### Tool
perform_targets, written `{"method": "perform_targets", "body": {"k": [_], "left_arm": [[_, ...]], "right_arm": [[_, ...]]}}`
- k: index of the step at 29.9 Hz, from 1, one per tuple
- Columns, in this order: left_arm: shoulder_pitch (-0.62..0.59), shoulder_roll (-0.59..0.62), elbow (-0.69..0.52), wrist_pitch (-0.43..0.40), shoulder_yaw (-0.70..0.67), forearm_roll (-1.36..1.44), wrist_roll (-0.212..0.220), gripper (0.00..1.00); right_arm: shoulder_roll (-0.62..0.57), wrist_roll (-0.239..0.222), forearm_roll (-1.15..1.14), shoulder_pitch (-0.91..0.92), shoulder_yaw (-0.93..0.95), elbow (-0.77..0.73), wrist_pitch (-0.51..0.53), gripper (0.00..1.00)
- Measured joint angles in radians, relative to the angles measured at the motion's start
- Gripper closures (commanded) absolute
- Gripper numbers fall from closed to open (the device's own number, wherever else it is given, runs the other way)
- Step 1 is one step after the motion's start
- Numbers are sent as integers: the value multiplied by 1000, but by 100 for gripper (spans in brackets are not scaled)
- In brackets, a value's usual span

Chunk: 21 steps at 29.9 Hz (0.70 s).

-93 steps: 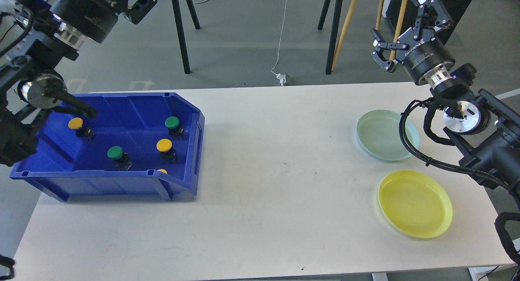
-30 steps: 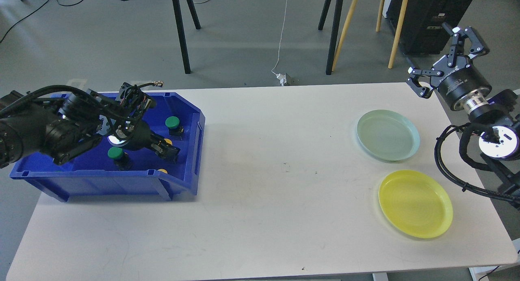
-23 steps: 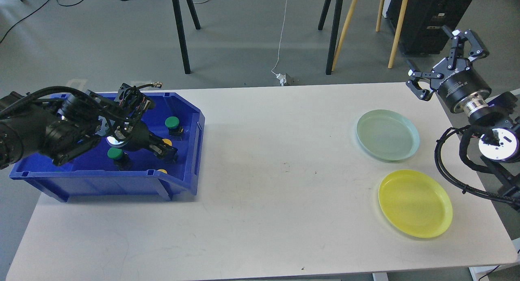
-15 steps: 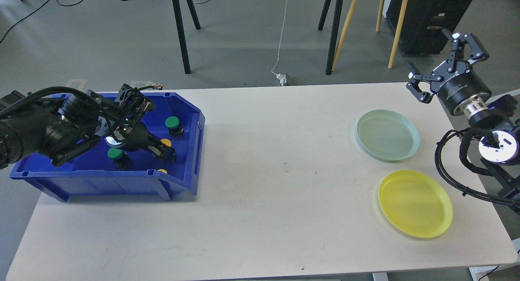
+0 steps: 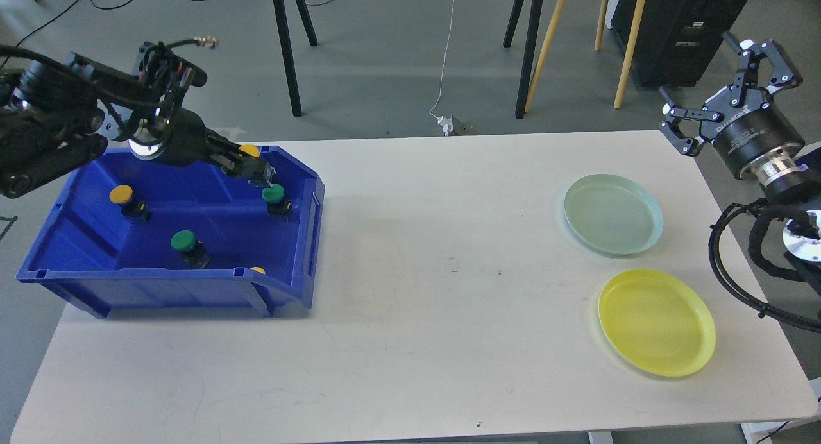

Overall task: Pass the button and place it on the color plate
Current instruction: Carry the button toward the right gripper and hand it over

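- The left gripper (image 5: 253, 167) has its fingers narrowed on a yellow button (image 5: 249, 151), cap up and dark body down between them, held clear above the back right corner of the blue bin (image 5: 160, 283).
- From that grip, the right gripper (image 5: 725, 78) lies far off to the right across the desk (image 5: 410, 341); its fingers stand wide and hold nothing, raised beyond the desk's far right edge.
- The yellow plate (image 5: 657, 322) sits near the right edge of the desk, just in front of the pale green plate (image 5: 612, 214), so it is much nearer the right arm; I judge a handover around mid-desk comes next.
- Half a second ago the left gripper was low inside the bin around this button; now it has lifted out with it. The right gripper has drifted slightly rightward.
- Left in the bin: two green buttons (image 5: 183, 240) and two yellow ones (image 5: 120, 194).
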Motion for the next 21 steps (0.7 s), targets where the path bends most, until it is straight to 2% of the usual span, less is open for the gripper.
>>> {"method": "perform_targets", "body": {"k": [5,9,15,21], "left_arm": [[41,17,-131,-35,-185,-187,0,90],[137,-111,-145,-43,-302,-479,0,90],[316,-403,-20,-34,-465,-636,0,90],[397,-463,39,-33,-521,-637,0,90]], "right_arm": [[-127,8,-103,-83,-1,211,-39,0],[-157,24,-183,-163,-3,314,-50,0],[-120,28,-284,-196,-10,359,-53,0],[-69,28,-316,-191,-58,369,-51,1]]}}
